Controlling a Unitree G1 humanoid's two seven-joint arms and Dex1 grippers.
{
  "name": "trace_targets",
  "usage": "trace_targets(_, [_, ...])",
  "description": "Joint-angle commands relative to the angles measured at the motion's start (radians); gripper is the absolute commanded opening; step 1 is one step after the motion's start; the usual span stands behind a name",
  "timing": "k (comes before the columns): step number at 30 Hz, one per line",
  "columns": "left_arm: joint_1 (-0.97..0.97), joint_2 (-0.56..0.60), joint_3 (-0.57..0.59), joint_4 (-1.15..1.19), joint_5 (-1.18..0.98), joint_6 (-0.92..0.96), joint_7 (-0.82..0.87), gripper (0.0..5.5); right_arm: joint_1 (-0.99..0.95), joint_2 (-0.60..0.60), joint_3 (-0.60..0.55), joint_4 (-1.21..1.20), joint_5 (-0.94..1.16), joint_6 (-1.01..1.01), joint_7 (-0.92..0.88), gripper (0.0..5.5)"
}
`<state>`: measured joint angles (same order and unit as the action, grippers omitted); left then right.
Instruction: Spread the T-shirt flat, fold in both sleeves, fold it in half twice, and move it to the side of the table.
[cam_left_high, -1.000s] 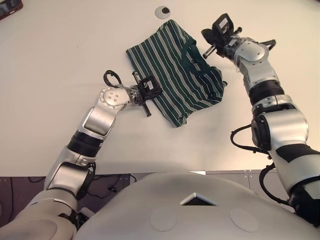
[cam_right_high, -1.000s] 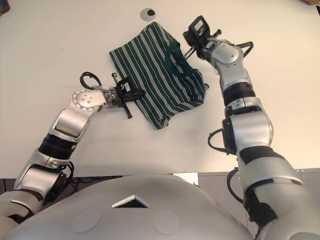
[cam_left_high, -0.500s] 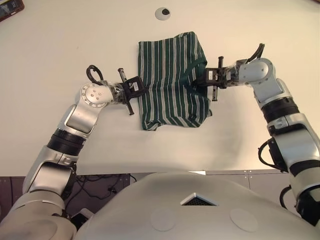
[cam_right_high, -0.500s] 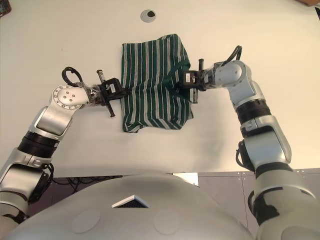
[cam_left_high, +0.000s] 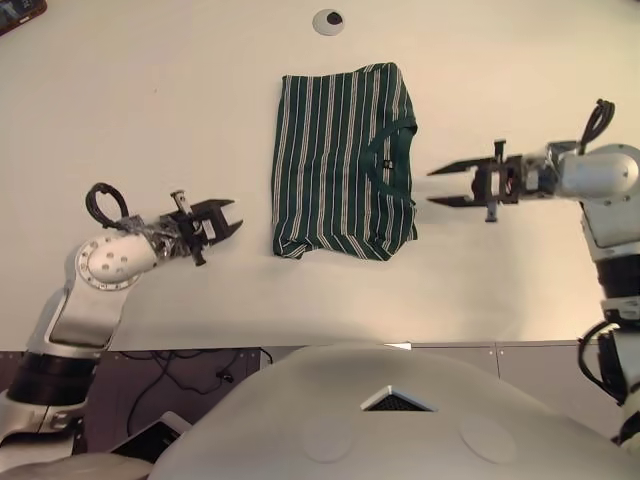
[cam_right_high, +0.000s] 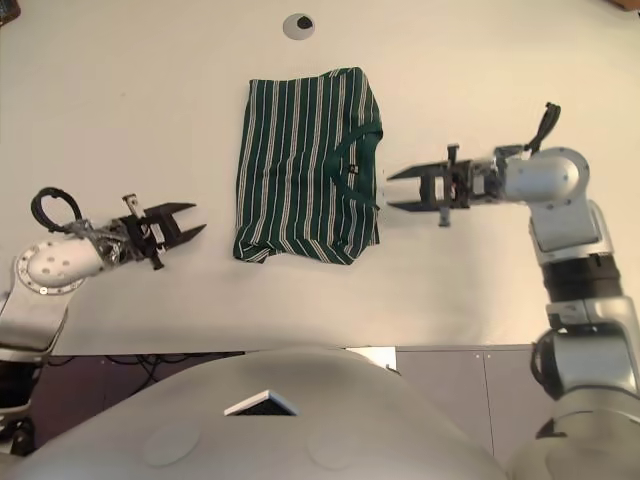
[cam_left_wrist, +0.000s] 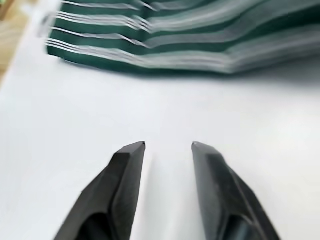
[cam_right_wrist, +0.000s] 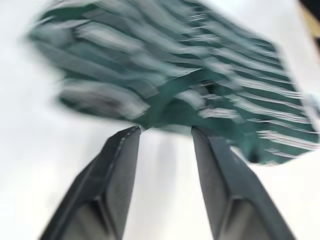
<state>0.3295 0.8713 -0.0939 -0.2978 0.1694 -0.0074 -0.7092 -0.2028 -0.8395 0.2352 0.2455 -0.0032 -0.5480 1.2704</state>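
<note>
The green striped T-shirt (cam_left_high: 345, 160) lies folded into a compact rectangle near the middle of the white surface (cam_left_high: 150, 100), collar on its 3 o'clock side. The left pincer (cam_left_high: 232, 217) sits off the shirt's 8 o'clock corner, fingers apart and holding nothing. The right pincer (cam_left_high: 432, 187) is at 3 o'clock, just beside the cloth, also spread and empty. A round grommet (cam_left_high: 327, 21) lies at 12 o'clock.
</note>
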Motion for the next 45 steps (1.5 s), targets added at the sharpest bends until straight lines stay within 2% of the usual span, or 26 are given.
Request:
trace_targets(1, [0.005,-0.001,-0.047,0.008,0.068,-0.037,0.004,1.72,0.008,-0.008,0.031,0.088,-0.075,-0.17,-0.037,2.11])
trace_targets(5, [-0.025,-0.014,-0.131,0.049,0.182,-0.099,0.024,1.72,0.004,0.07,0.027,0.2,-0.216,-0.436,-0.256,2.11])
trace_targets(10, [-0.053,-0.01,-0.165,0.059,0.217,-0.133,0.015,1.72,-0.022,0.127,0.002,0.243,-0.313,-0.559,-0.477,2.11])
trace_targets(19, [-0.122,-0.004,-0.229,0.059,0.265,-0.175,-0.013,1.72,-0.105,0.063,0.05,0.319,-0.534,-0.733,-0.625,2.11])
trace_targets(25, [-0.133,0.005,-0.231,0.061,0.275,-0.186,-0.022,1.72,-0.185,-0.012,0.106,0.357,-0.593,-0.802,-0.643,2.11])
trace_targets(37, [-0.206,0.0,-0.297,0.085,0.315,-0.24,-0.067,1.72,-0.112,0.04,0.177,0.274,-0.733,-0.777,-0.784,2.11])
trace_targets(38, [-0.211,-0.001,-0.302,0.086,0.317,-0.244,-0.072,1.55,-0.111,0.04,0.182,0.267,-0.738,-0.769,-0.789,2.16])
trace_targets(45, [-0.234,-0.016,-0.363,0.104,0.343,-0.26,-0.101,0.38,-0.106,0.026,0.243,0.21,-0.595,-0.651,-0.706,0.83])
